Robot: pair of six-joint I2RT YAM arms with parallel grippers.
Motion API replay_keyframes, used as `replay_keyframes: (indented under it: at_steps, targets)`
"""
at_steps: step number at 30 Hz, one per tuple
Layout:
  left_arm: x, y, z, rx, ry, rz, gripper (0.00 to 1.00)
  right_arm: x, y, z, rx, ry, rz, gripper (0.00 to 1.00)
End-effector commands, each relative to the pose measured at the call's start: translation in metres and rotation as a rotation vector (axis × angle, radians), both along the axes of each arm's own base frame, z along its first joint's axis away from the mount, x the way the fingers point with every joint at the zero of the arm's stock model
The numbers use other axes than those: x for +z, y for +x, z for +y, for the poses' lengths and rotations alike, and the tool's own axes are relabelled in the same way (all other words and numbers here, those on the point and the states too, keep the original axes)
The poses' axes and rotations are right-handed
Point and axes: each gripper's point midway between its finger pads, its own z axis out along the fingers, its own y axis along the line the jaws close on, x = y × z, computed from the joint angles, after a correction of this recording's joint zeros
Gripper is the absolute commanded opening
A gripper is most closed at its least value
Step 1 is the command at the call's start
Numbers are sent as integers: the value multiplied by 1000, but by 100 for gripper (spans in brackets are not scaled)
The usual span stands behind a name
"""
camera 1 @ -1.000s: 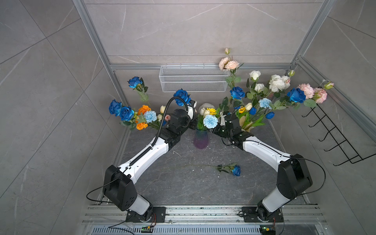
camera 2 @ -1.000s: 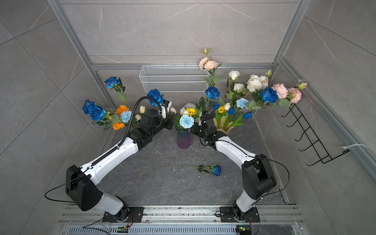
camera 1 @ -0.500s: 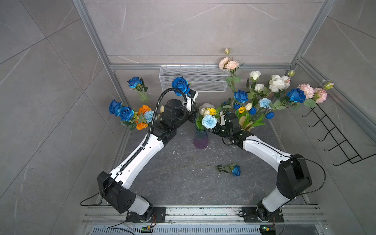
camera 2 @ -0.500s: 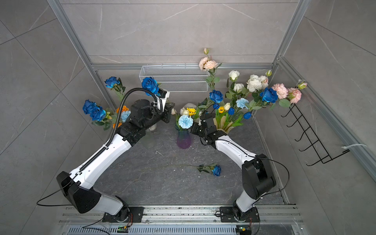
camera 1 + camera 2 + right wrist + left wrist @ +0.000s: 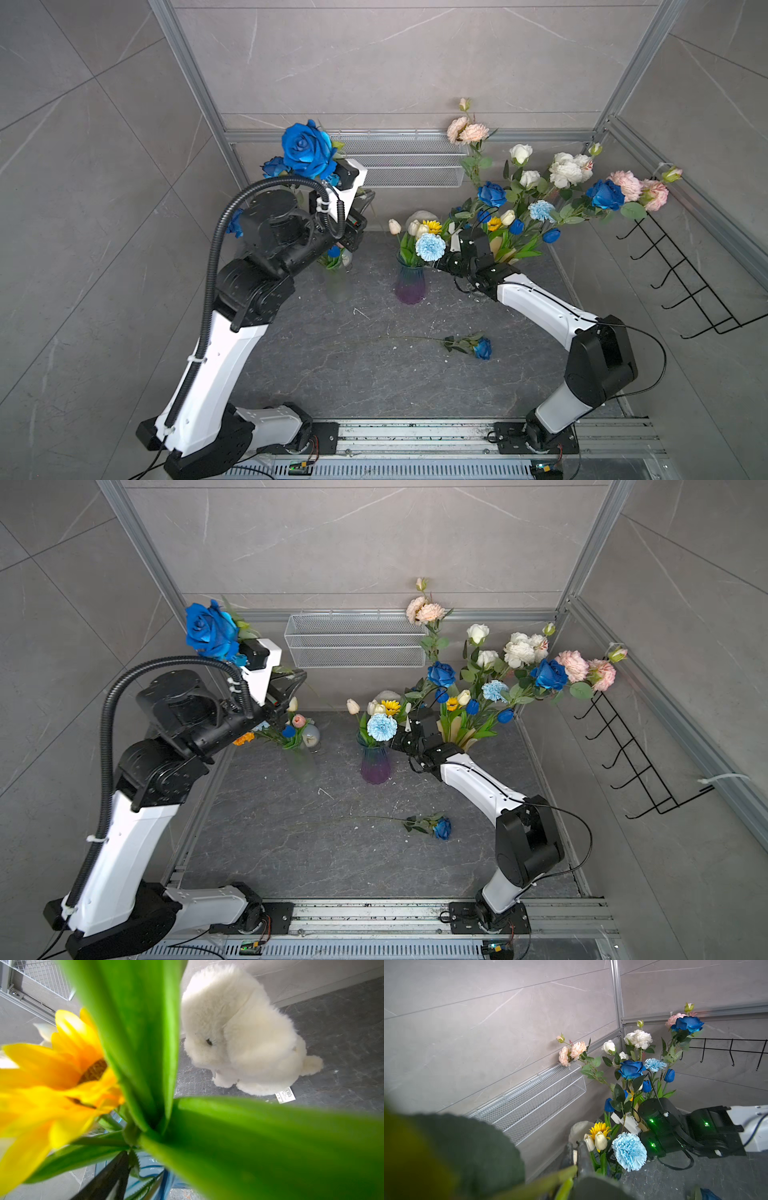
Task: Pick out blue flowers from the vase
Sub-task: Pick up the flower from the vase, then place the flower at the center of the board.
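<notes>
Clamping the blue rose [image 5: 307, 149] by its stem, left claw [image 5: 574, 1148] closed (bloom beside wrist).

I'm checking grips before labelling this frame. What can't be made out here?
- Left pincer grip on the raised rose stem: wrist view, blurred leaves cover it; top views, arm hides it.
- Right pincer jaws by the purple vase: leaves fill its wrist view; carnation covers them from above.
- Clear vase flowers: partly behind the left arm in a top view.
</notes>
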Motion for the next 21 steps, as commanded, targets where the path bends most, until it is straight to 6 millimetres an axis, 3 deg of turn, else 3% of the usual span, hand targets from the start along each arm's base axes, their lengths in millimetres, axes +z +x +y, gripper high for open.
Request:
replay_keyframes:
  at_steps: [1, 5, 7, 11, 21]
  targets:
    - [-19, -15, 22, 49, 102, 44, 0, 31, -2, -3, 0, -5, -60, 83]
    - [-3, -46, 42, 39, 40, 19, 0, 43, -4, -4, 6, -2, -81, 85]
    - [-5, -58, 47, 26, 28, 40, 0, 51, -8, -6, 9, -2, -94, 88]
    - [-40, -66, 43, -17, 92, 171, 0, 61, -17, -13, 2, -16, -110, 91]
    - [-129, -64, 48, 20, 313, 468, 0, 80, -57, -46, -45, -65, -163, 93]
